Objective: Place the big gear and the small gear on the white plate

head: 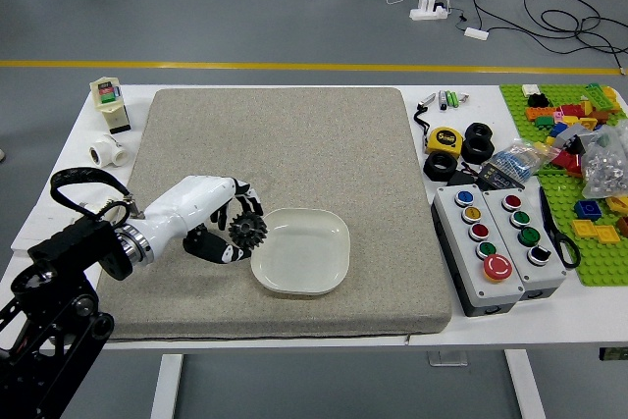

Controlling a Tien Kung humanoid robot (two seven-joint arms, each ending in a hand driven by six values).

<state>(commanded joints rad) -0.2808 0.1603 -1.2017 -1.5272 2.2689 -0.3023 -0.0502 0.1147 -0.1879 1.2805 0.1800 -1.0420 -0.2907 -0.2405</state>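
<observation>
My left hand [211,205] grips the big black toothed gear [247,231] at the left rim of the white rounded-square plate [306,252].
My fingers and thumb close on its side, its flat round face turned up toward my view, the hub's axis pointing the same way; whether it touches the plate I cannot tell. The glossy plate lies on a coarse grey fabric mat [294,144] over the white tabletop [589,316]. Right of the mat sit grey push-button boxes [473,272]; farther, black rubbery rings [439,166] and a yellow tape measure [444,140].
</observation>
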